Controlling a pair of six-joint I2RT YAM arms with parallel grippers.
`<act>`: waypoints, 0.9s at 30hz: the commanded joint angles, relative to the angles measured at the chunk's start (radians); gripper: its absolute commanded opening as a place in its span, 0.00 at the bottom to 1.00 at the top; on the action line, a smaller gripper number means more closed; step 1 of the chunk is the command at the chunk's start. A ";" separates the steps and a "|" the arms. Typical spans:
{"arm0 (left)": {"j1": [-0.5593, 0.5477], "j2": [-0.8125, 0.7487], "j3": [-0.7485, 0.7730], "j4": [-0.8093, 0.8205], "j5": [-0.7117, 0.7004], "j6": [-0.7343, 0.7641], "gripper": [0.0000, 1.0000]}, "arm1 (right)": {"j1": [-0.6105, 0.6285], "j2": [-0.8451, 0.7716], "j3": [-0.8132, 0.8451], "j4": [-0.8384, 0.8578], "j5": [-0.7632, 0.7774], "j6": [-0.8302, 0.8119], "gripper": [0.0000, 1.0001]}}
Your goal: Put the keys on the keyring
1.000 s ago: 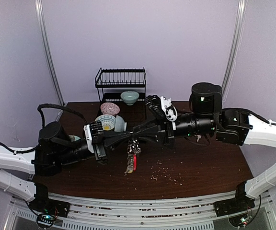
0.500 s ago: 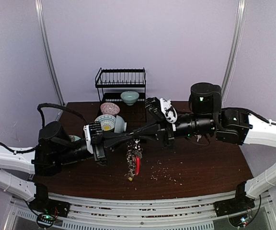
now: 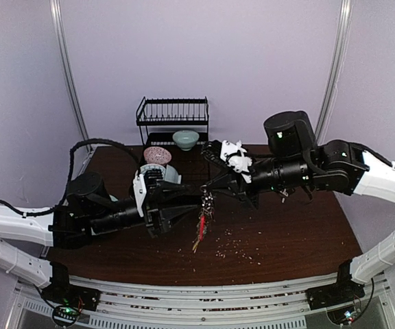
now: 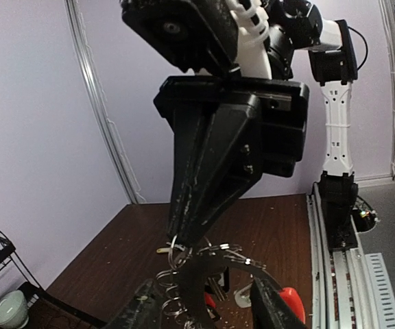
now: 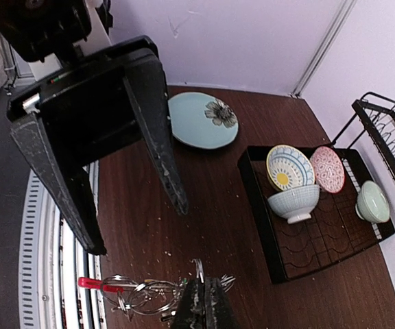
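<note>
Holding keyring (image 5: 139,295) at lower centre frame in closed right gripper (image 5: 201,295) jaws, left gripper (image 5: 140,226) jaws open nearby; threading loose keys apparently pending.

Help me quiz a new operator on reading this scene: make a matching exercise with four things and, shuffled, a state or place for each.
Things:
1. right hand
2. left hand
3. flowered plate
4. keyring

States or places:
A. lying flat on the table
B. open, fingers spread apart
C. dangling below a hand
D. shut, pinching a metal ring

Pairs: 1-D, 2-B, 3-A, 4-C
</note>
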 commanded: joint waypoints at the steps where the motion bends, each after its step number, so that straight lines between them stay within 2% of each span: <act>1: 0.016 -0.010 0.073 -0.140 -0.054 -0.013 0.48 | 0.003 0.017 0.060 -0.128 0.145 -0.018 0.00; 5: 0.020 -0.018 0.094 -0.194 -0.089 -0.015 0.39 | 0.036 0.053 0.112 -0.212 0.201 -0.054 0.00; 11: 0.024 0.044 0.146 -0.216 -0.043 0.032 0.33 | 0.063 0.060 0.124 -0.191 0.172 -0.081 0.00; 19: 0.024 0.096 0.169 -0.205 0.116 0.056 0.31 | 0.089 0.075 0.130 -0.152 0.134 -0.091 0.00; 22: 0.024 0.100 0.164 -0.194 0.135 0.054 0.30 | 0.092 0.079 0.136 -0.152 0.130 -0.093 0.00; 24: 0.024 0.106 0.168 -0.196 0.102 0.052 0.23 | 0.094 0.081 0.137 -0.151 0.120 -0.096 0.00; 27: 0.024 0.111 0.179 -0.204 0.067 0.053 0.04 | 0.097 0.078 0.132 -0.148 0.107 -0.101 0.00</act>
